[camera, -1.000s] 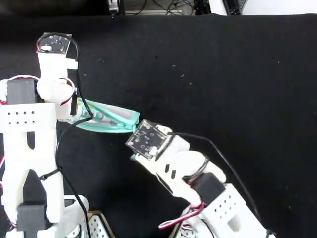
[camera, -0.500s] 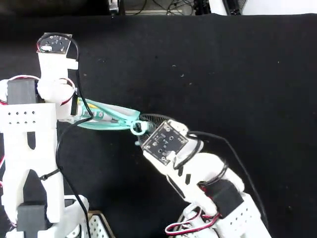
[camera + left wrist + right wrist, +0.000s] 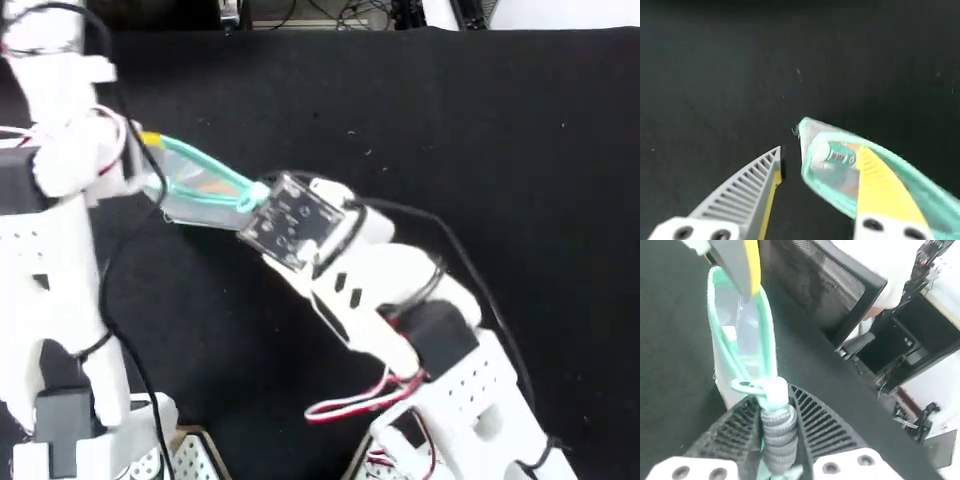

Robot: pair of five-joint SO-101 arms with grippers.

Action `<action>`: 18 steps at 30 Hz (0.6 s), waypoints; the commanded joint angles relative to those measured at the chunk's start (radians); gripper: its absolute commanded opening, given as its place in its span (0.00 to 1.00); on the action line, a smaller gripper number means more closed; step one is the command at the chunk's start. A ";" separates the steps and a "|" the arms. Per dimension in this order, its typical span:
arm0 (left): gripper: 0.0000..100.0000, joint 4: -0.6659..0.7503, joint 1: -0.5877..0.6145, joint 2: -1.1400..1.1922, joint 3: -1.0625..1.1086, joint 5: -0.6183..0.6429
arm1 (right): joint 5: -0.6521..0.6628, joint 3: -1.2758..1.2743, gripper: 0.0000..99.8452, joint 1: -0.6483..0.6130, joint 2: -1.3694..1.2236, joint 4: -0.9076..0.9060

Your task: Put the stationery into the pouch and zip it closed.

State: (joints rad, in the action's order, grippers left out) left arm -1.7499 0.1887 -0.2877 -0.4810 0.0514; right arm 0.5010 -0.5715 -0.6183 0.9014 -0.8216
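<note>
Right wrist view has my right gripper [image 3: 774, 407] clamped on the zip pull [image 3: 775, 389] of the pouch [image 3: 742, 345] near the table's [image 3: 450, 120] left edge, my left gripper [image 3: 820, 150] with jaws apart, one finger seemingly inside the pouch.

From above, the right arm's wrist block [image 3: 292, 222] covers one end of the pouch [image 3: 200, 185], and the left arm [image 3: 50, 230] runs off the edge. The pouch's contents are a blur: something orange and a small tube-like item [image 3: 836, 155]. The left end effector's [image 3: 819, 152] yellow finger [image 3: 880, 185] hides part of the pouch; the zip pull [image 3: 774, 389] sits half buried in the right end effector [image 3: 775, 399]
</note>
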 commanded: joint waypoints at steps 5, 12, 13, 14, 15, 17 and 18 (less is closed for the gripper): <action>0.26 -0.009 0.130 -0.235 -0.082 0.051 | 0.015 0.239 0.01 0.011 -0.150 -0.002; 0.26 0.012 0.139 -0.532 0.476 -0.129 | 0.011 0.283 0.01 0.011 -0.179 0.006; 0.26 0.048 0.125 -0.563 0.568 -0.166 | 0.009 0.295 0.01 0.011 -0.179 0.002; 0.26 0.100 0.113 -0.595 0.665 -0.192 | 0.009 0.302 0.01 0.011 -0.179 0.000; 0.26 0.158 0.101 -0.621 0.757 -0.207 | 0.009 0.305 0.01 0.011 -0.179 0.000; 0.26 0.296 0.067 -0.663 0.934 -0.198 | 0.009 0.306 0.01 0.009 -0.177 -0.002; 0.26 0.382 0.041 -0.680 1.015 -0.183 | 0.006 0.305 0.01 0.008 -0.177 -0.002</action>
State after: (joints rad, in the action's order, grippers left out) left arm -1.5704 0.2869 -0.9137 0.2785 -0.1343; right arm 0.5117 -0.3383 -0.6183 0.7250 -0.8263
